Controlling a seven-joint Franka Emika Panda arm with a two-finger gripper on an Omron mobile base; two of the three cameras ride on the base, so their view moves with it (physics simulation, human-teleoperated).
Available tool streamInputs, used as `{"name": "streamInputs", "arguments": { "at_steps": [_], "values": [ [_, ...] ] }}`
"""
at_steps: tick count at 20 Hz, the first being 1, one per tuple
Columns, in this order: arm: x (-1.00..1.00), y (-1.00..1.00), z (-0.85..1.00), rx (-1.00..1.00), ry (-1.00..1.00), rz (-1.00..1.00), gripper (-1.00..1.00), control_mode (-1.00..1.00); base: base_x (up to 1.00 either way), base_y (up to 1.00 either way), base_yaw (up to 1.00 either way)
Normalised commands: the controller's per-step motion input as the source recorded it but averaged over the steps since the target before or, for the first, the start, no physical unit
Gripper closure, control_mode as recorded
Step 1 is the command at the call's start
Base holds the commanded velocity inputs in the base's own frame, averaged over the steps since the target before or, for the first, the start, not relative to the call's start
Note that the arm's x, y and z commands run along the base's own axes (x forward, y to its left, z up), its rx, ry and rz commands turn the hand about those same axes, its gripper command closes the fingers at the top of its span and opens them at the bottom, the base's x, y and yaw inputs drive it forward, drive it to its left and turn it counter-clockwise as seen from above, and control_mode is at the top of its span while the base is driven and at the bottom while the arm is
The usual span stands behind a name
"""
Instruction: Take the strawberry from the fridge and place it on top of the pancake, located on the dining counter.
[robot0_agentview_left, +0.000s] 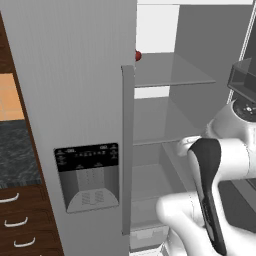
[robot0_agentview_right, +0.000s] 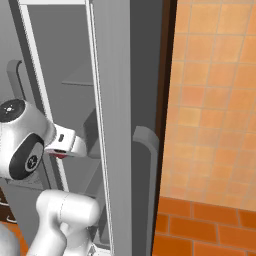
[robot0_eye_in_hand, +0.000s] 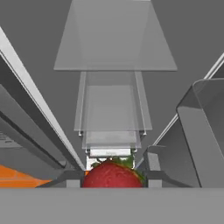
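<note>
Your gripper (robot0_eye_in_hand: 112, 181) is clenched on the strawberry (robot0_eye_in_hand: 112, 175), just outside the open fridge (robot0_agentview_left: 75, 100) in front of its glass shelves (robot0_eye_in_hand: 114, 43). Next, I'd judge, draw it out clear of the door edges.

We see the fridge (robot0_agentview_left: 75, 90) skinned in matt grey, faintly brushed like metal, its dispenser panel (robot0_agentview_left: 87, 175) glossy black plastic. The shelves (robot0_agentview_left: 170, 72) look like smooth translucent glass. The strawberry (robot0_eye_in_hand: 113, 175) has a red, finely dimpled skin. Beside the fridge, the wall tiles (robot0_agentview_right: 215, 100) are matt orange, and the drawers (robot0_agentview_left: 20, 215) dark wood with pale metal handles.
</note>
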Motion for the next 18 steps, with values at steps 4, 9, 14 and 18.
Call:
{"name": "streamInputs", "arguments": {
  "at_steps": [4, 9, 14, 18],
  "values": [
    [-0.70, 0.11, 0.12, 0.02, 0.08, 0.00, 1.00, -1.00, 0.00, 0.00, 0.00],
    [-0.52, 0.00, -0.04, 0.00, 0.00, 0.00, 1.00, -1.00, 0.00, 0.00, 0.00],
    [-0.05, 0.00, 0.00, 0.00, 0.00, 0.00, 1.00, -1.00, 0.00, 0.00, 0.00],
    [0.00, 0.00, 0.00, 0.00, 0.00, 0.00, 1.00, -1.00, 0.00, 0.00, 0.00]
  ]
}}
